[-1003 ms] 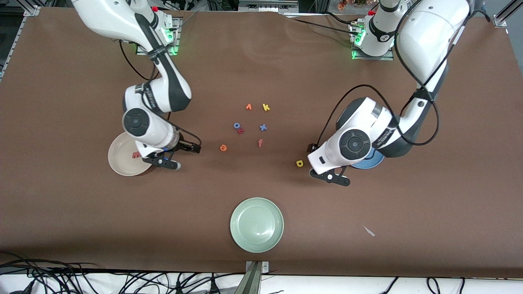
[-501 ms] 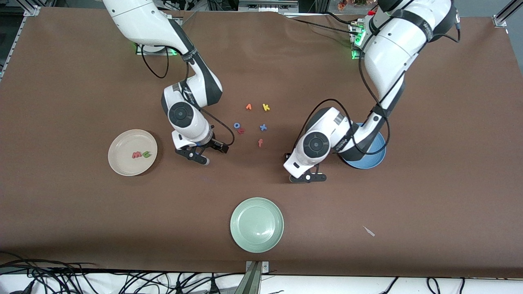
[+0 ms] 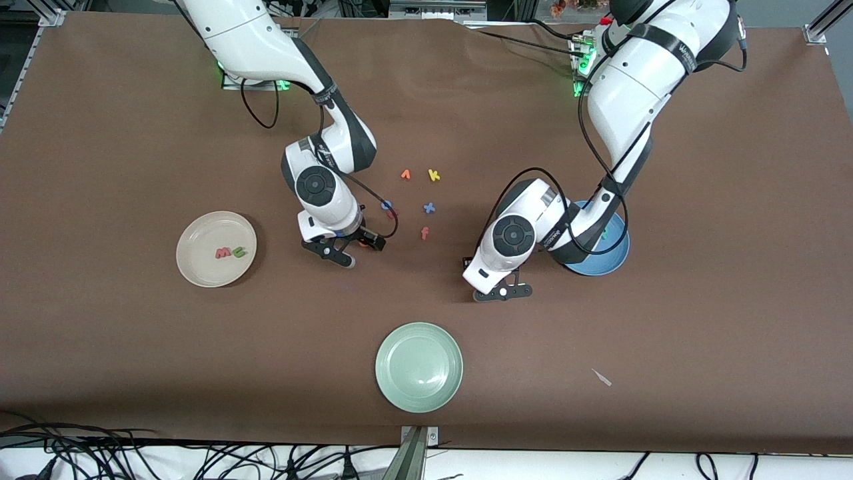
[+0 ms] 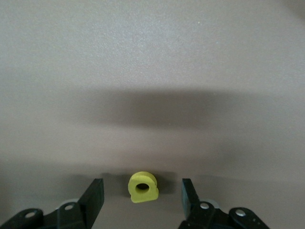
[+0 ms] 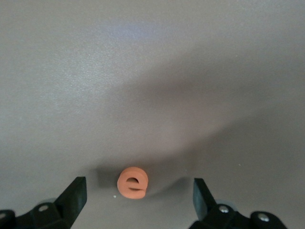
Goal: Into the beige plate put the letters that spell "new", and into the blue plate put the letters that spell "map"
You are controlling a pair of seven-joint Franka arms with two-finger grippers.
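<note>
My left gripper [image 4: 140,202] is low over the table with the yellow a [image 4: 142,186] standing between its open fingers [image 4: 93,200], a gap on each side. From the front the left gripper [image 3: 493,288] hides the a, beside the blue plate [image 3: 616,257]. Between the wide-open fingers [image 5: 76,195] of my right gripper [image 5: 139,198] the orange e [image 5: 133,182] lies untouched. The right gripper [image 3: 360,252] hangs between the beige plate [image 3: 200,267] and the letter cluster. That plate holds the salmon-red m [image 3: 222,253] and a green letter [image 3: 238,251]. The p I cannot make out.
Loose letters lie mid-table: an orange one [image 3: 405,175], yellow k [image 3: 434,175], blue x [image 3: 429,208], orange f [image 3: 424,233], and a blue o [image 3: 386,205] touching a small red letter. A pale green plate [image 3: 419,367] sits near the front edge, a pale scrap [image 3: 602,377] beside it.
The right gripper left the beige plate and came down around the orange e. The left gripper moved from beside the blue plate over the yellow a, and its fingers narrowed.
</note>
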